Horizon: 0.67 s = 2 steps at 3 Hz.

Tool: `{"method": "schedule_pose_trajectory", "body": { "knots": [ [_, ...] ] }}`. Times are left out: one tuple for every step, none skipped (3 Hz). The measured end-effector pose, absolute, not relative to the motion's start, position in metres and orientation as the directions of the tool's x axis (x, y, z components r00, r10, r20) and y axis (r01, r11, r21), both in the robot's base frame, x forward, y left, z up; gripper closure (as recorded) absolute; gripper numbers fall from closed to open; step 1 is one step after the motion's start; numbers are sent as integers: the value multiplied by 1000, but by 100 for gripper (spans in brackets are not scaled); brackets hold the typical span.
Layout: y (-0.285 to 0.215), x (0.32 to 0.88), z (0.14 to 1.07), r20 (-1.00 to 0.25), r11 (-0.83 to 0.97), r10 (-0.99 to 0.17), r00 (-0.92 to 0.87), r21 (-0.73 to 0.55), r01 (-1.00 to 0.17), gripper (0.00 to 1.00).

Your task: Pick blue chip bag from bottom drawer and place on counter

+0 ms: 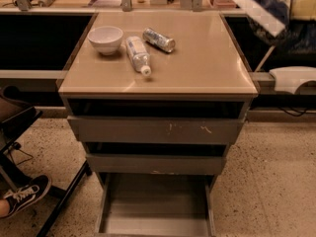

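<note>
The blue chip bag (pixel 269 11), dark navy with a pale edge, hangs in the air at the top right, beyond the right edge of the counter (pixel 197 63). My gripper (pixel 300 5) is at the top right corner, shut on the bag and mostly hidden behind it. The bottom drawer (pixel 155 206) is pulled out at the foot of the cabinet, and its grey floor is bare.
On the counter's far left lie a white bowl (pixel 105 37), a plastic bottle (pixel 138 55) on its side and a silver can (pixel 159 39). A white part (pixel 294 78) sticks out at the right. A person's shoe (pixel 24 194) and a black chair frame are at the lower left.
</note>
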<state>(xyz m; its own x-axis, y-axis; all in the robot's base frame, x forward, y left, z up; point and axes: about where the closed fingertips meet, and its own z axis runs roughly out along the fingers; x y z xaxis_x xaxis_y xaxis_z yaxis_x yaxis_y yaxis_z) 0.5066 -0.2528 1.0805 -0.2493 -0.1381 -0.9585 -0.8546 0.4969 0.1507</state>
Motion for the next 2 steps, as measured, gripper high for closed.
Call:
{"method": "schedule_pose_trajectory", "body": {
  "knots": [
    [-230,521,1107,-967,475,-126,-222,138,-869,100],
    [-231,531,1095,-961,487,-138,-239,144,-862,100]
  ]
}}
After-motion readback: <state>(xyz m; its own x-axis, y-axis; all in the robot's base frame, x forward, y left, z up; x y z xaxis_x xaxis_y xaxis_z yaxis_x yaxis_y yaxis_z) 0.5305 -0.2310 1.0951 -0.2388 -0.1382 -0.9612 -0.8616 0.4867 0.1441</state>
